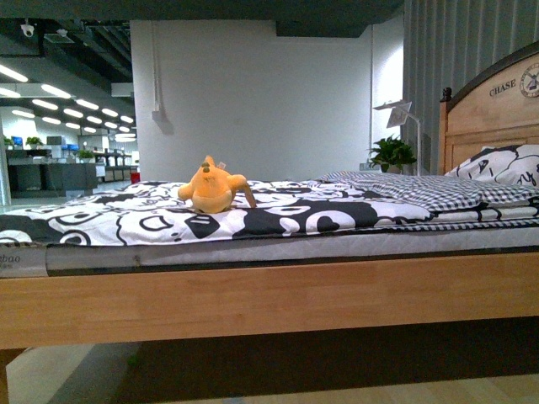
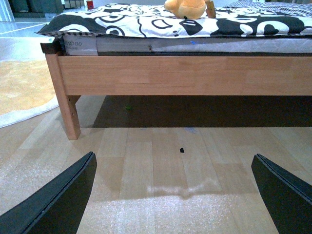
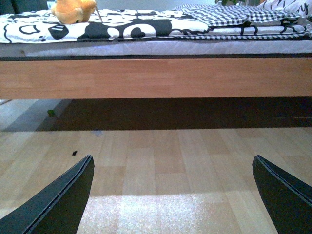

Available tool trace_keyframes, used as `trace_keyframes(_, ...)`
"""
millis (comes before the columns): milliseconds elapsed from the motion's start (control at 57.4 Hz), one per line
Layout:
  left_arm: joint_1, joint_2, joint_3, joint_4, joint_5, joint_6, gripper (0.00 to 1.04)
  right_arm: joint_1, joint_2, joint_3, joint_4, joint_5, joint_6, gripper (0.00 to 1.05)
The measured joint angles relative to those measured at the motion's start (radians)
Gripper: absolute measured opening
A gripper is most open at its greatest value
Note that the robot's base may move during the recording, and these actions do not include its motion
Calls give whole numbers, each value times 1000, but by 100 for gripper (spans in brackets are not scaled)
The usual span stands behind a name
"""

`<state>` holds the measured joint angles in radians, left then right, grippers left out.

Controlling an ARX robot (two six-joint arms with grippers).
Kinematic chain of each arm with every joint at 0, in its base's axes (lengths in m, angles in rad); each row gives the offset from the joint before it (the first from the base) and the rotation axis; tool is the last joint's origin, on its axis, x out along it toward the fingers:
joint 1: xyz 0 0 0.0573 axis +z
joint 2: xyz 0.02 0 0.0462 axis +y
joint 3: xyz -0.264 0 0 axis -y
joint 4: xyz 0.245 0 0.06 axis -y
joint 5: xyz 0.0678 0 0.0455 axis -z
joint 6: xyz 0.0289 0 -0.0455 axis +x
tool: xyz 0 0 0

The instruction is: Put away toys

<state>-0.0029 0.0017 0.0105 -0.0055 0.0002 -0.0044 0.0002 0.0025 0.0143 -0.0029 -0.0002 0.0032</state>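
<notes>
Item: yellow-orange plush toy (image 1: 212, 188), on the black-and-white bedspread (image 1: 278, 220) toward the foot end of the bed (image 1: 253, 299), well apart from the headboard (image 1: 497, 105) lettered "CHASE". Mattress label (image 2: 78, 45) reads "…gbao". Left hand (image 2: 173, 156) and right hand (image 3: 171, 157): both released, empty.

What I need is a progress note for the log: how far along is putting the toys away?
Done: nothing visible; the yellow plush toy lies on the bed's black-and-white cover. In hand: nothing; the left claw and right claw are open and empty, low over the wooden floor before the bed frame. Left: reach the toy, grasp it, put it away.
</notes>
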Motion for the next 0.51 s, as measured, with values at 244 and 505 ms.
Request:
trace_keyframes(244, 0, 0, 0, 0, 0, 0, 98, 0, 0, 0, 0, 0, 0, 98)
trace_keyframes(505, 0, 0, 0, 0, 0, 0, 98, 0, 0, 0, 0, 0, 0, 98)
